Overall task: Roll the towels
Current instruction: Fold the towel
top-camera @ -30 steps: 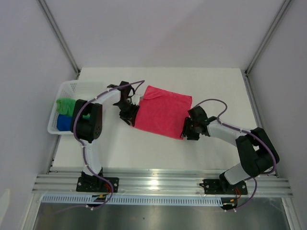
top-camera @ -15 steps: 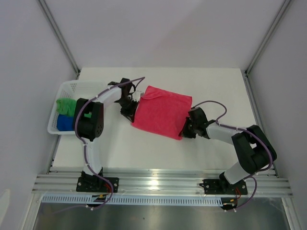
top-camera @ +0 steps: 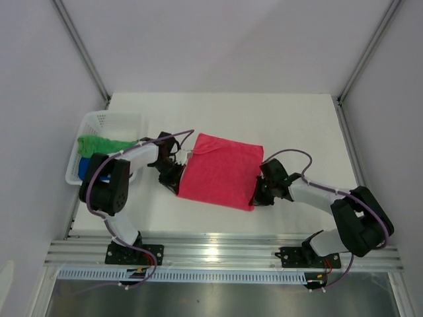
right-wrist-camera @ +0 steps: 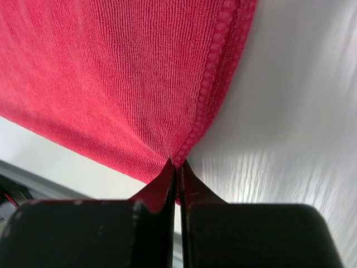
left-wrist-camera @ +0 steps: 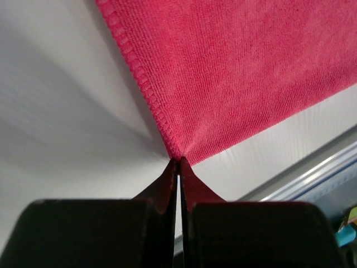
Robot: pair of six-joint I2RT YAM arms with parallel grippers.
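Towels are in two places. The pink-red towel [top-camera: 220, 170] lies spread flat in the middle of the surface [top-camera: 264, 119], a little nearer the near edge than the far one and turned slightly askew to the edges.

The left claw [top-camera: 174, 179] is at the towel's near-left corner. In the left wrist view the left claw [left-wrist-camera: 178, 163] has its fingertips pressed together, pinching the very point of that corner, and a stitched hem runs up and away from the tips.

The right claw [top-camera: 256, 193] is at the near-right corner. In the right wrist view the right claw [right-wrist-camera: 177, 166] is likewise clamped on the pink-red cloth, where two stitched hems run side by side up from the tips.

Both arms reach low across the surface, one at each side of the towel.

The white mesh basket [top-camera: 99, 119] sits against the left edge of the surface. The green towel [top-camera: 102, 144] lies bunched in it. The blue towel [top-camera: 82, 170] shows on its near side, mostly hidden by the left arm.
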